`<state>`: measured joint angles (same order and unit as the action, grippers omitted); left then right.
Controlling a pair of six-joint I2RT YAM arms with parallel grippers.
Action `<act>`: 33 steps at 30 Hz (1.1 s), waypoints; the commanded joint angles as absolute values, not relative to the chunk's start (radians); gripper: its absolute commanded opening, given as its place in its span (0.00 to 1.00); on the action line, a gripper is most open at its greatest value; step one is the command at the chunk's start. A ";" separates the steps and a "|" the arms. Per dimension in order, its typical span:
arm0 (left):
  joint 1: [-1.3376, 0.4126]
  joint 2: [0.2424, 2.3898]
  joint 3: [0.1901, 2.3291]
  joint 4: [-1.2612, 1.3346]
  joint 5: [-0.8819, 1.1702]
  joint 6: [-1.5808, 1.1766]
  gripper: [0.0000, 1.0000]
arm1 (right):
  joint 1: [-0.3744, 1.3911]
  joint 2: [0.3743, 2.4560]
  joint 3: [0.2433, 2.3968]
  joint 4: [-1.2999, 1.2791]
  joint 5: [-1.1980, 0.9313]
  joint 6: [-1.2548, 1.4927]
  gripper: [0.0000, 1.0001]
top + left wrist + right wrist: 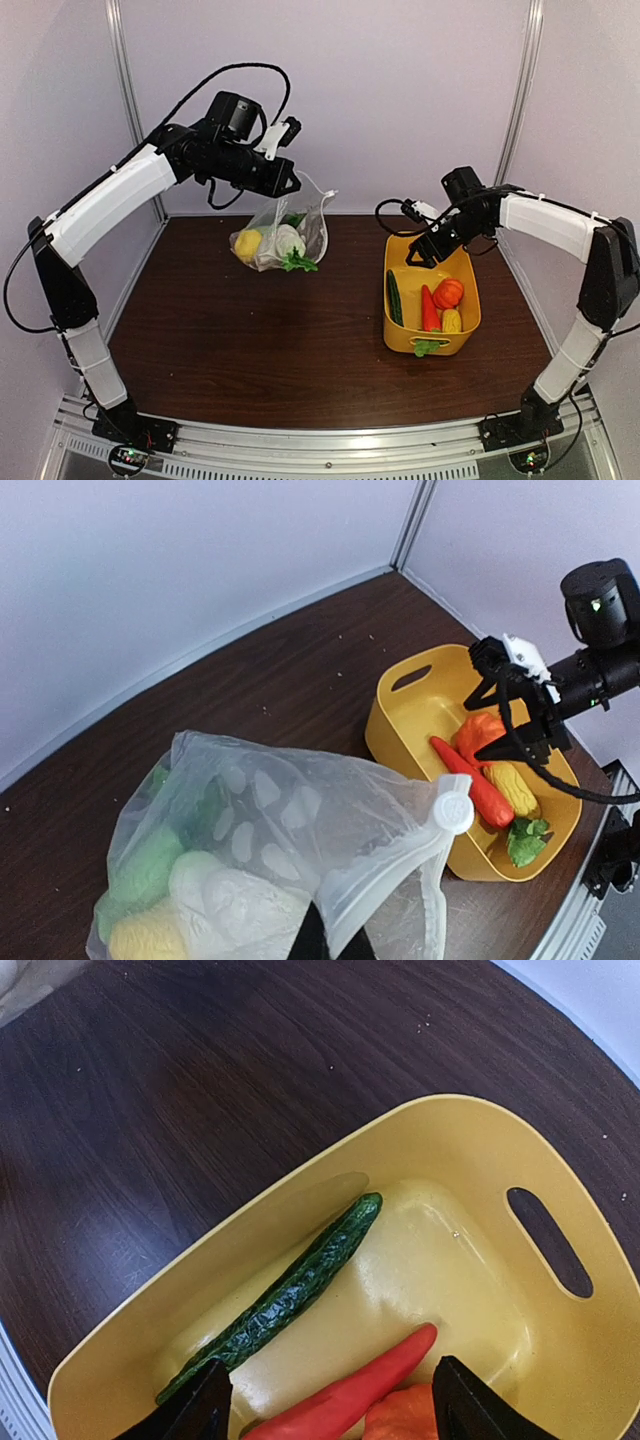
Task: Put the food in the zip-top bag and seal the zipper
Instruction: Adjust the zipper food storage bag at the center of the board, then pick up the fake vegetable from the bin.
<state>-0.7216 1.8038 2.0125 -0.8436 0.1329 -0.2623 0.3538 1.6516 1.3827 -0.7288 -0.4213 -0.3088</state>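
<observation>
The zip-top bag (282, 238) hangs lifted at the back of the table, with white, green and yellow food inside. My left gripper (292, 182) is shut on the bag's mouth edge (345, 910), and the zipper's white slider tab (453, 810) sits at the mouth's right end. My right gripper (330, 1415) is open, low over the yellow basket (300, 1175). On the basket's floor lie a red chili (350, 1390) and an orange piece (405, 1418). A dark green cucumber (290, 1295) lies along the basket's left wall.
The basket (466, 340) stands at the right of the table and also holds a yellow corn piece (452, 321) and a green leafy piece (425, 347). White walls and metal posts enclose the back and sides.
</observation>
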 commanded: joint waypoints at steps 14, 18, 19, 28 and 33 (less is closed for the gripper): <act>-0.686 1.727 1.652 -0.501 0.128 -0.202 0.00 | 0.382 1.858 1.377 -0.611 -0.485 -0.167 0.56; -0.679 1.708 1.631 -0.481 0.132 -0.205 0.00 | 0.391 1.868 1.346 -0.570 -0.493 -0.126 0.55; -0.676 1.707 1.629 -0.480 0.133 -0.207 0.00 | 0.395 1.868 1.338 -0.559 -0.485 -0.120 0.55; -0.657 1.698 1.599 -0.435 0.182 -0.229 0.00 | 0.412 1.880 1.267 -0.434 -0.433 -0.056 0.57; -0.646 1.702 1.603 -0.438 0.188 -0.231 0.00 | 0.412 1.907 1.247 -0.393 -0.417 -0.008 0.57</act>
<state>-0.6598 1.7309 1.6054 -0.5011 0.1600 -0.2203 0.4084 1.8767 1.2694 -0.4541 -0.4576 -0.0608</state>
